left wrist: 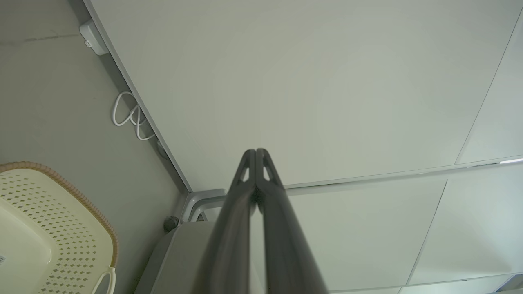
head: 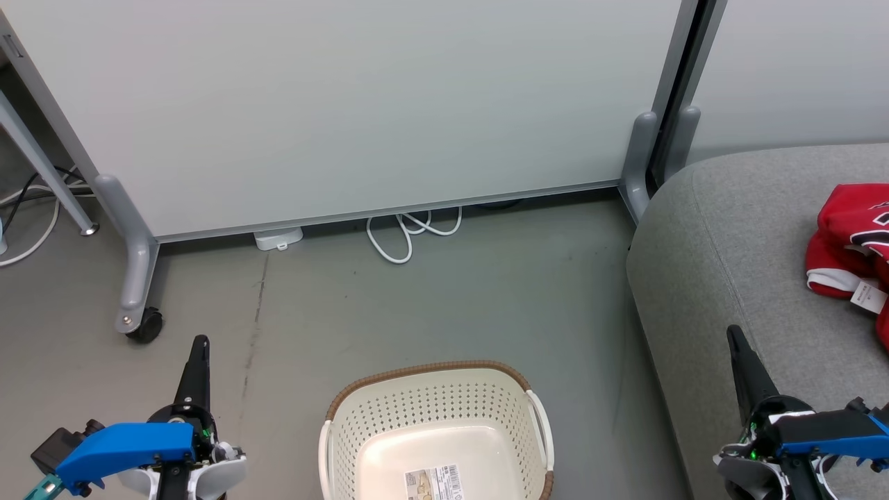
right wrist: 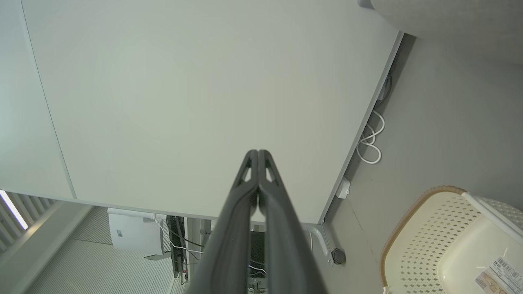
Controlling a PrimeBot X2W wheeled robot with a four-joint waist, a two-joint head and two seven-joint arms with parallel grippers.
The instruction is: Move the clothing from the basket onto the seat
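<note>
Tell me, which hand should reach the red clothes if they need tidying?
Probably the right hand: it is at the seat, nearest the red clothes. The left hand is left of the basket.

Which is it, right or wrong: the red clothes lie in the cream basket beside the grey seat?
Wrong. In the head view the red clothing lies on the grey seat; the cream laundry basket beside it holds just its paper label.

Right pincer (right wrist: 258,152) closed, facing panel (right wrist: 184,90), basket (right wrist: 421,241) nearby.

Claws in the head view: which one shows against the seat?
The right claw, lower right, shows against the grey seat; the left claw shows against the floor.
</note>
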